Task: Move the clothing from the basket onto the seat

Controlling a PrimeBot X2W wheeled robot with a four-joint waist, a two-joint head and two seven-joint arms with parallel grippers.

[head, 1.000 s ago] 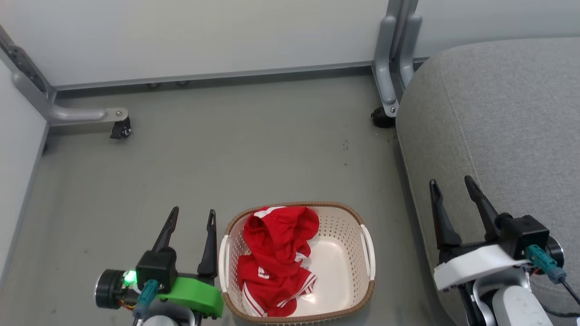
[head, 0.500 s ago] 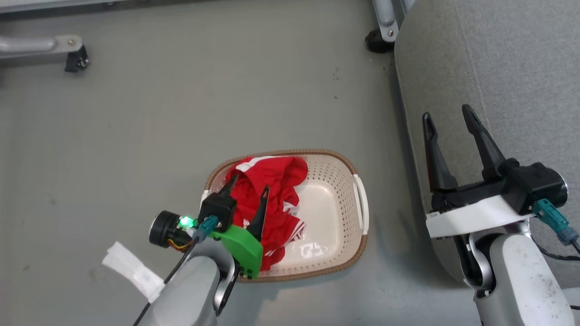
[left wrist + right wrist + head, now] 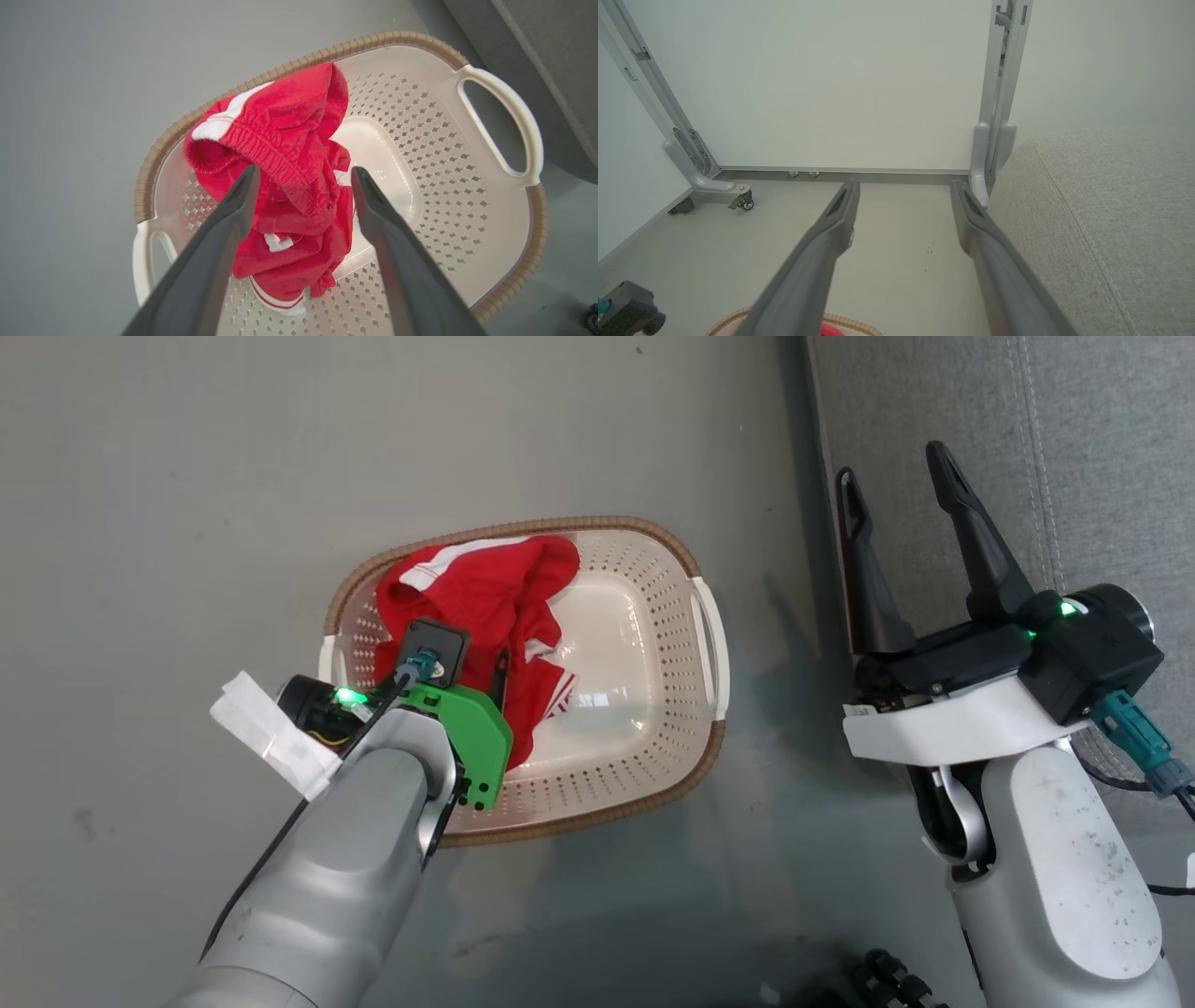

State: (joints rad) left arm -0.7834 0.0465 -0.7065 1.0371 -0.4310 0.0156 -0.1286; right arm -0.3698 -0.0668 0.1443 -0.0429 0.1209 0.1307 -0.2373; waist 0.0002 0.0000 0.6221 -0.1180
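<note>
Smooth grey-green floor (image 3: pixel 187 476), faintly glossy, marked with a few small dark specks (image 3: pixel 930 248). Beyond it, plain white wall panels (image 3: pixel 831 84) meeting in a corner, framed in grey metal: a slanted post (image 3: pixel 684 144) at the left on a castor foot (image 3: pixel 742 198), an upright post (image 3: pixel 994 116) at the right. Soft, even light.

This looks like a robotics test room dressed up as a corner of a home. Ahead of the right gripper (image 3: pixel 904 186) stand plain white partition panels (image 3: pixel 840 84) in grey metal frames (image 3: pixel 994 116), whose feet ride on castors (image 3: pixel 746 204). The panels stand on a bare grey floor (image 3: pixel 896 261). Just to that gripper's right lies the seat (image 3: pixel 1111 210), a grey upholstered sofa cushion. Beyond the left gripper (image 3: pixel 304 171) the basket (image 3: pixel 467 154) sits on the floor, holding the clothing (image 3: pixel 289 140), which is ordinary household laundry.
</note>
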